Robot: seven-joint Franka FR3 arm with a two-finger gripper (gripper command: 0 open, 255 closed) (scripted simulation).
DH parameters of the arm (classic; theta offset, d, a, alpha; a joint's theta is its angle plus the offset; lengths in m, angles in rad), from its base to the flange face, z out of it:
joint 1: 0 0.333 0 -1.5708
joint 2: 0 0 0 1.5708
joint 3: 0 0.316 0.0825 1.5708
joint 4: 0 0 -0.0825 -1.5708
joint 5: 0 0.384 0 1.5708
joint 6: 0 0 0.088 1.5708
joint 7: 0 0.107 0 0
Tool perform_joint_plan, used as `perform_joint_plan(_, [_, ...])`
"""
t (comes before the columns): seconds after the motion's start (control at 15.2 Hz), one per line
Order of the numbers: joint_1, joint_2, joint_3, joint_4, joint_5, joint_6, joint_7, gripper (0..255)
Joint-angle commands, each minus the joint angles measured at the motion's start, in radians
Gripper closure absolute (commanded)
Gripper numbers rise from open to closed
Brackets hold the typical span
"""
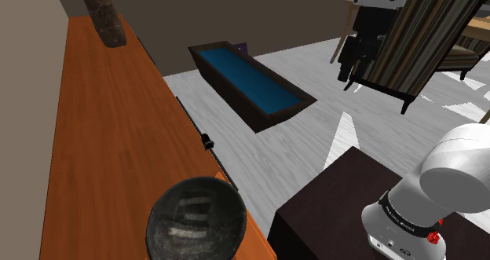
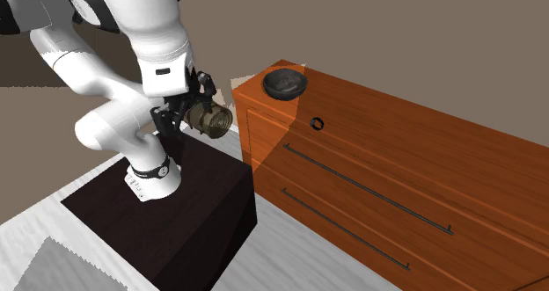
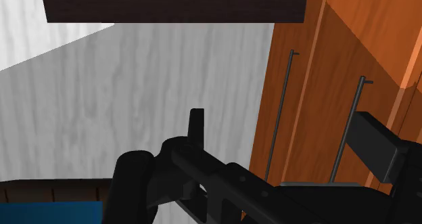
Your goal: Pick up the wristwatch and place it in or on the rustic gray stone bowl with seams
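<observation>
Nearest the shoulder camera, the dark stone bowl (image 1: 196, 219) sits on the orange dresser top (image 1: 102, 140), close to its front edge. Further along that edge lies the wristwatch (image 1: 208, 140), small and black, well apart from the bowl. Beyond, out over the pale floor (image 1: 314, 140), the gripper (image 1: 346, 70) hangs with its fingers spread wide and nothing between them, as the wrist view makes plain.

The watch is likely light with a limp strap, so the stiffer case, pinched across its width, looks the surest hold. Lying so near the edge, it could be nudged off. The second exterior view shows it as a closed loop, I think, though it is very small there. The wrist view gives the drawer handles (image 3: 280, 114) instead.
</observation>
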Motion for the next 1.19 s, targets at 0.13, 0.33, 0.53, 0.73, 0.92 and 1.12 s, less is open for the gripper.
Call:
perform_joint_plan(0.13, [0.015, 0.042, 0.046, 0.01, 0.027, 0.028, 0.049, 0])
perform_joint_plan(0.33, [0.035, 0.116, 0.112, 0.034, 0.063, 0.069, 0.121, 0])
perform_joint_plan(0.53, [0.051, 0.2, 0.176, 0.07, 0.09, 0.11, 0.192, 0])
perform_joint_plan(0.73, [0.065, 0.293, 0.236, 0.118, 0.107, 0.148, 0.263, 0])
perform_joint_plan(0.92, [0.076, 0.394, 0.293, 0.177, 0.112, 0.182, 0.337, 0])
perform_joint_plan(1.12, [0.086, 0.503, 0.345, 0.247, 0.105, 0.211, 0.412, 0])
